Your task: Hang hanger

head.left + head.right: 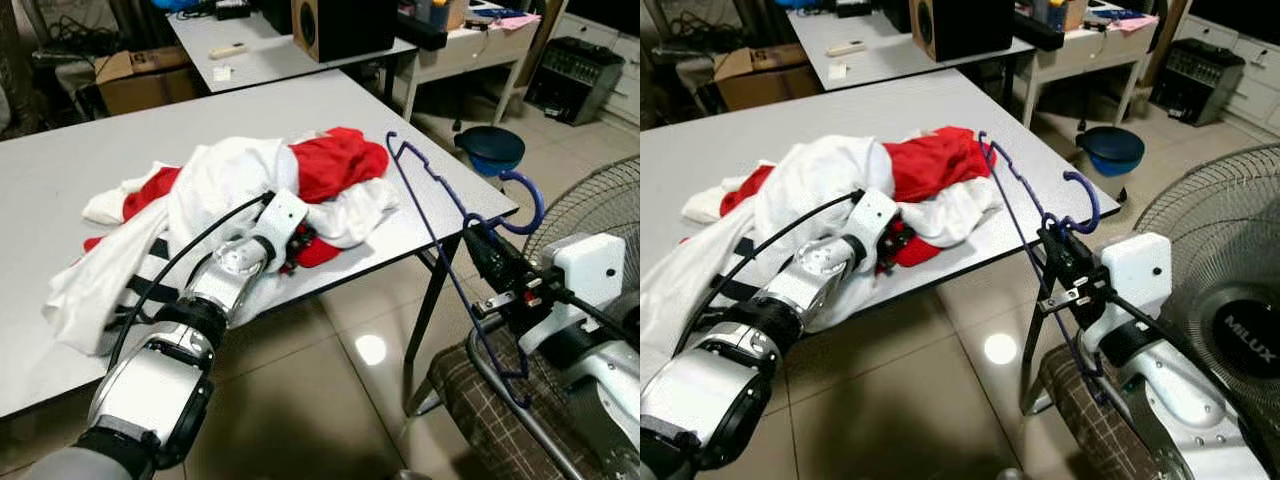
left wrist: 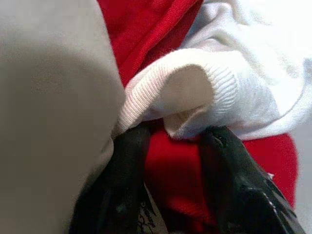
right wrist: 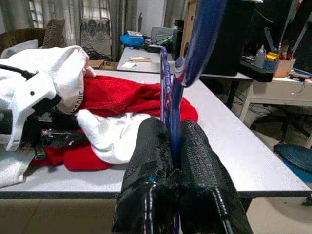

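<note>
Our right gripper pinches the hanger; left gripper, jaws spread, noses the clothes — cloth may slip.

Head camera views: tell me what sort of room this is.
Probably a workroom or home office: long white tables, a black speaker on the far one, a desk cluttered with supplies, and a standing fan.
</note>
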Motion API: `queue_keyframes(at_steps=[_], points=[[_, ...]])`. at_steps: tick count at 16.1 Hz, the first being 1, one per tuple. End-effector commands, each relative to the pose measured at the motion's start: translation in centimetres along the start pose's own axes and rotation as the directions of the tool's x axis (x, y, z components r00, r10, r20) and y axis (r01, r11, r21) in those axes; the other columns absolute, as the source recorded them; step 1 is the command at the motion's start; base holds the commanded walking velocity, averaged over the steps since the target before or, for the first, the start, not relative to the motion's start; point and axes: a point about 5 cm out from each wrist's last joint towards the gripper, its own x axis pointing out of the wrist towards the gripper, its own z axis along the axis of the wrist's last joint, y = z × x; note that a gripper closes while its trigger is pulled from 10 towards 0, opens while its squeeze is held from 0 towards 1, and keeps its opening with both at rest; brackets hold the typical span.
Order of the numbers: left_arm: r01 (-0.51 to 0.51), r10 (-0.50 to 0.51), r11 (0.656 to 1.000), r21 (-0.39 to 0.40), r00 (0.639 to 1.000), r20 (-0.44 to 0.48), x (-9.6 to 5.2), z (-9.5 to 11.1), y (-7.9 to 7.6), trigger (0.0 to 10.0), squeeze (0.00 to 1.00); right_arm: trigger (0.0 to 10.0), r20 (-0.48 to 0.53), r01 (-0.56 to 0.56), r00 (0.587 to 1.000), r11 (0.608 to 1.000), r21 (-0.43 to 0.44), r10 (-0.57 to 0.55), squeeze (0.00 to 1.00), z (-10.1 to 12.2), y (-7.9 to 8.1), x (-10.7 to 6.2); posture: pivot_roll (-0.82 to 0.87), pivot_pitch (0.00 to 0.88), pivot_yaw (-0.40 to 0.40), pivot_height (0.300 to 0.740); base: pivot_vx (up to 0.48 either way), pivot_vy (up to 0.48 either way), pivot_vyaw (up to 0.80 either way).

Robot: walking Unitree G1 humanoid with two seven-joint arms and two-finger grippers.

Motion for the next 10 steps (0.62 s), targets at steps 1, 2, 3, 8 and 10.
queue_keyframes(at_steps=[1, 2, 3, 8, 10], points=[[-0.063, 0.063, 0.998, 0.000, 0.998, 0.016, -0.4, 0.3, 1.6, 10.0, 0.00, 10.0, 0.011, -0.001, 1.000, 1.000, -0.006, 0.001, 0.00, 0.3, 0.2, -0.2, -0.12, 0.000, 0.066, 0.740, 0.000, 0.000, 0.00], [-0.087, 0.087, 0.996, -0.012, 0.996, 0.036, -0.5, 0.4, 2.1, 10.0, 0.00, 10.0, 0.009, 0.001, 1.000, 1.000, -0.003, -0.001, 0.00, 0.3, 0.3, -0.2, -0.12, 0.000, 0.066, 0.740, 0.000, 0.000, 0.00], [-0.108, 0.111, 0.993, -0.035, 0.991, 0.075, -0.6, 0.7, 2.4, 10.0, 0.00, 10.0, 0.008, 0.001, 1.000, 1.000, 0.001, -0.001, 0.00, 0.2, 0.4, -0.3, -0.11, 0.000, 0.061, 0.740, 0.000, 0.000, 0.00], [0.270, -0.172, 0.948, -0.171, 0.882, 0.438, -2.2, 3.3, 0.6, 10.0, 0.00, 10.0, 0.009, -0.003, 1.000, 1.000, 0.020, 0.003, 0.00, -0.1, 0.7, -0.1, -0.10, 0.000, 0.059, 0.740, 0.000, 0.000, 0.00], [0.310, -0.226, 0.944, -0.114, 0.858, 0.462, -3.3, 3.5, 0.3, 10.0, 0.00, 10.0, 0.012, -0.002, 1.000, 1.000, 0.019, 0.002, 0.00, -0.1, 0.6, 0.0, -0.10, 0.000, 0.062, 0.740, 0.000, 0.000, 0.00]])
